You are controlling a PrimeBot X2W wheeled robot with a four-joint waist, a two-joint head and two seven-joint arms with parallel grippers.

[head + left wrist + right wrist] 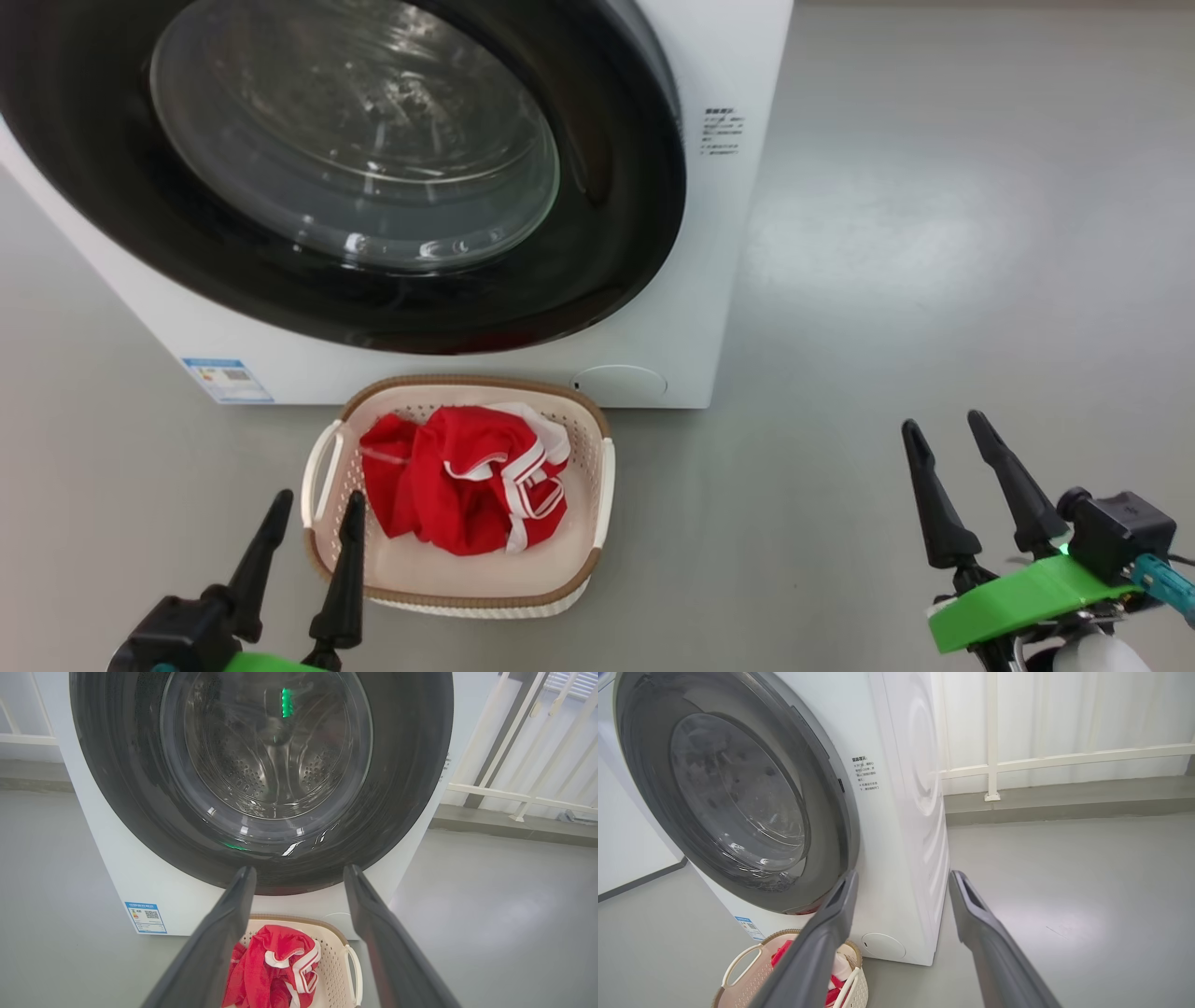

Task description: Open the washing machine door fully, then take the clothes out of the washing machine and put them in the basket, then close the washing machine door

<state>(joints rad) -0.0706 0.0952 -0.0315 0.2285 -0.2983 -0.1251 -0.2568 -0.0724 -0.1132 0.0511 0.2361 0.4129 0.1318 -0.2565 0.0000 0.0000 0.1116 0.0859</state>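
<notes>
Treat the washing machine door [635,187] as likely stiff, heavy, slick-rimmed: press on its black rim, never its glass. Note left gripper [317,499] and right gripper [943,422] spread apart, empty.

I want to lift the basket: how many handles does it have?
2: one handle on the left side of the basket, the other on its right side. None seems hidden.

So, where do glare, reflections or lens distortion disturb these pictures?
Head view: sharp, with white highlights on the glass of the washing machine door and a pale glare patch on the floor. Left wrist view: a green light reflects in the glass, and the fingers of the left gripper look slightly soft. Right wrist view: the wide lens bows the side of the washing machine.
</notes>
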